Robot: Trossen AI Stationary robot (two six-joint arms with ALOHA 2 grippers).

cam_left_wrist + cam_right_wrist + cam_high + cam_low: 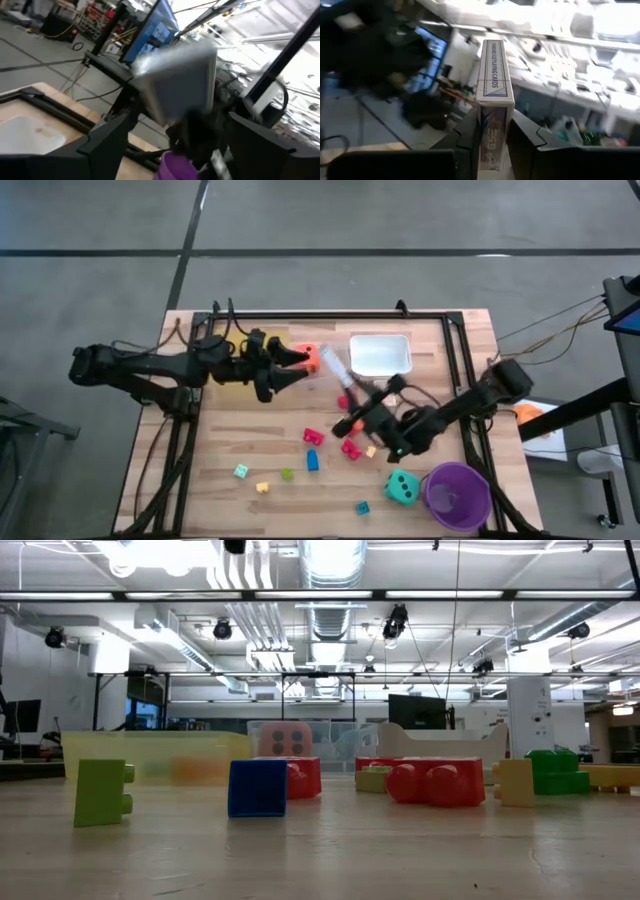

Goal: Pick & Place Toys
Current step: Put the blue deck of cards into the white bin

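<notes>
**Item 1. Yellow tray** (228,370), 10 o'clock on the table. It lies under the left arm and its contents are hidden.

**Item 2. Left gripper** (300,366), 11 o'clock, over the tray's inner end. Its fingers are spread wide and hold nothing. The orange dice (312,358) sits just off the fingertips.

**Item 3. Playing-card box** (492,95), near centre. It is pinched edge-on at its lower end by the right gripper (492,145), which has closed firmly on it, and it is raised off the wood. The legible print on the narrow edge is "PLAYING CARDS". The smaller line above that is unreadable.

**Item 4. White tray** (380,340), 12 o'clock, apparently bare.

**Item 5. Loose toys**, 6 o'clock: a red block (313,437), a blue block (313,461) and others. The teal dice (402,487) is at 5 o'clock, beside the purple cup (458,470).

**Handling note (judgement).** The box looks set either for a hand-over to the left gripper or for a drop into a tray. Keep the pinch square, because a tall box held low can pivot. Bring it between the waiting fingers without nudging the orange dice. Release only once it is supported.
</notes>
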